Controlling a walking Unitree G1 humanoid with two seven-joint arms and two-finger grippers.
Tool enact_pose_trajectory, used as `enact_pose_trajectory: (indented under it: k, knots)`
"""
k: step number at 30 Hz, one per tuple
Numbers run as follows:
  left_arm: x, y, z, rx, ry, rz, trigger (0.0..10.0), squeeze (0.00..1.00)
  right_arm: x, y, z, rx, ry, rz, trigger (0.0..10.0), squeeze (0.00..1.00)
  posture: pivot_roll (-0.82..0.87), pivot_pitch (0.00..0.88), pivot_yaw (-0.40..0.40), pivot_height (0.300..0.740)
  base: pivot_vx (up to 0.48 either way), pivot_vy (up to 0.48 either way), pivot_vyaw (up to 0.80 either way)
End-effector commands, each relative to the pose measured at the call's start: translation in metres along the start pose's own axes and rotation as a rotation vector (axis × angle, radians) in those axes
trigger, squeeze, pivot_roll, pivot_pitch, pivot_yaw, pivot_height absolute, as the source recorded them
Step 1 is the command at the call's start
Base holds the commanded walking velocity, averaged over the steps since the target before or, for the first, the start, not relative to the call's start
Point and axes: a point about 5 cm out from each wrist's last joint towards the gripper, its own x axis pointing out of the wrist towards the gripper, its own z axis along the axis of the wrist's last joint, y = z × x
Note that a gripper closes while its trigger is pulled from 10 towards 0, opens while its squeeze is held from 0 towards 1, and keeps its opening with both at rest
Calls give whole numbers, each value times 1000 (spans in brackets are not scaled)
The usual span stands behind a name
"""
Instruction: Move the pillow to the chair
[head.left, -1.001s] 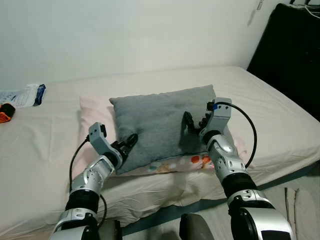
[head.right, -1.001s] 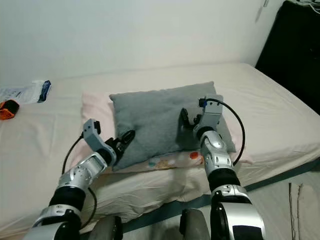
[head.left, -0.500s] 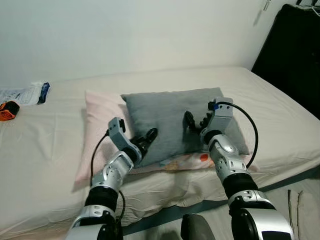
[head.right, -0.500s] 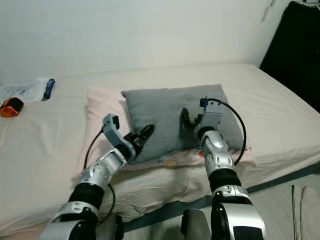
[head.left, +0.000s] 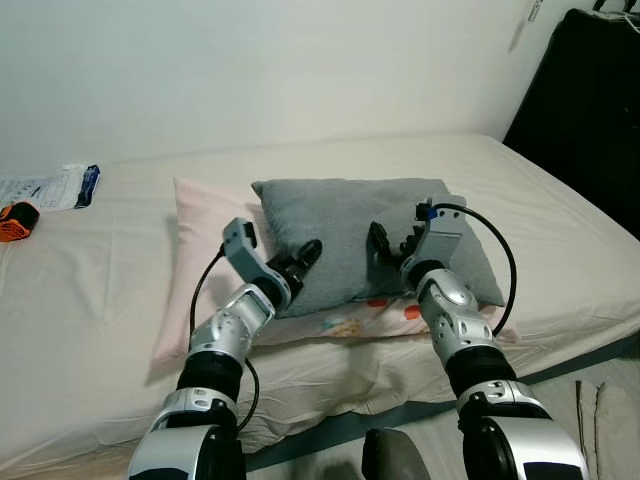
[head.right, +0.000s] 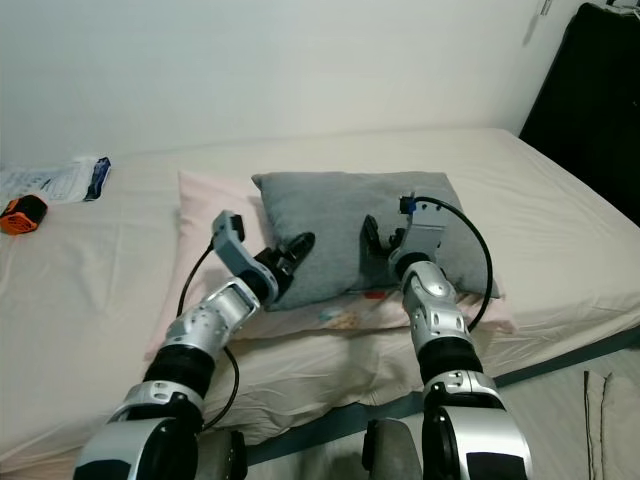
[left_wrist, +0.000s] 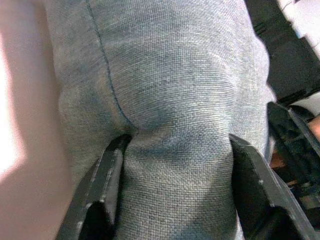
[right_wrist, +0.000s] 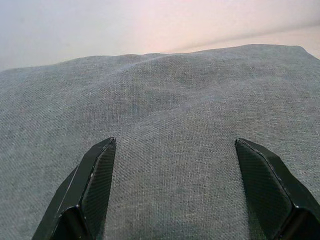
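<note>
Soft, even indoor light fills the head views, which are sharp, with no glare. The pale wall (head.left: 250, 70) dims toward the upper corners. Faint shadows lie under the grey pillow (head.left: 350, 225) and along the bed's (head.left: 90, 290) near edge. The left wrist view is close, with the pink pillow (left_wrist: 20, 125) blown out; the right wrist view is crisp on the weave, hazy beyond.

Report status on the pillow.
Left gripper closed on grey pillow edge. Right gripper open over it. Pillow on bed, unlifted.
</note>
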Motion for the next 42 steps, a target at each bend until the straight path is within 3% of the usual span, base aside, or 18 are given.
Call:
enact_pose_trajectory:
  k: [1,2,4,6,12,19,21,22,24,27,29,31,33,38,40,42]
  knots:
    - [7,-15,-12,30,53,-34,3098,0,-1,0,-5,12,23,-4,10000,0,-25,0,-63,601,0,0,0]
    - [6,-14,-17,108,82,-30,0,0,-1,-1,-5,12,22,-8,10000,0,-24,0,-61,601,0,0,0]
    - [6,-14,-17,108,82,-30,0,0,-1,-1,-5,12,22,-8,10000,0,-24,0,-61,601,0,0,0]
    - [3,-9,-21,179,108,-18,0,0,-1,-3,-5,7,23,-14,10000,0,-25,0,-65,601,0,0,0]
    - [1,-6,-18,180,98,-4,0,0,-1,-4,-5,3,25,-16,10000,0,-24,0,-68,601,0,0,0]
    - [-14,13,22,121,-14,-26,0,0,2,-1,-1,-6,24,-5,10000,0,-17,0,-84,601,0,0,0]
    - [-29,31,48,142,-75,-7,0,0,3,-1,1,-8,22,-3,10000,0,-12,0,-88,601,0,0,0]
    - [-29,31,48,142,-75,-7,0,0,3,-1,1,-8,22,-3,10000,0,-12,0,-88,601,0,0,0]
    - [-41,46,64,165,-118,37,0,0,3,-1,1,-7,21,-3,10000,0,-10,0,-88,601,0,0,0]
    - [-43,49,67,172,-125,49,0,0,3,-1,1,-7,20,-3,10000,0,-10,0,-88,601,0,0,0]
    - [-67,74,86,203,-174,117,0,0,3,-2,2,-6,17,-2,10000,0,-10,0,-85,601,0,0,0]
    - [-67,74,86,203,-174,117,0,0,3,-2,2,-6,17,-2,10000,0,-10,0,-85,601,0,0,0]
    - [-87,90,98,219,-205,164,0,0,2,-3,2,-2,12,-3,10000,0,-6,0,-87,601,0,0,0]
    - [-97,100,97,229,-205,219,0,0,2,-4,5,20,-16,-19,10000,0,-6,0,-87,601,0,0,0]
    - [-103,113,91,220,-212,323,0,0,2,-9,13,62,-68,-48,10000,0,-9,0,-88,601,0,0,0]
    - [-103,117,86,216,-202,355,0,0,2,-12,13,77,-65,-59,10000,0,-9,0,-88,601,0,0,0]
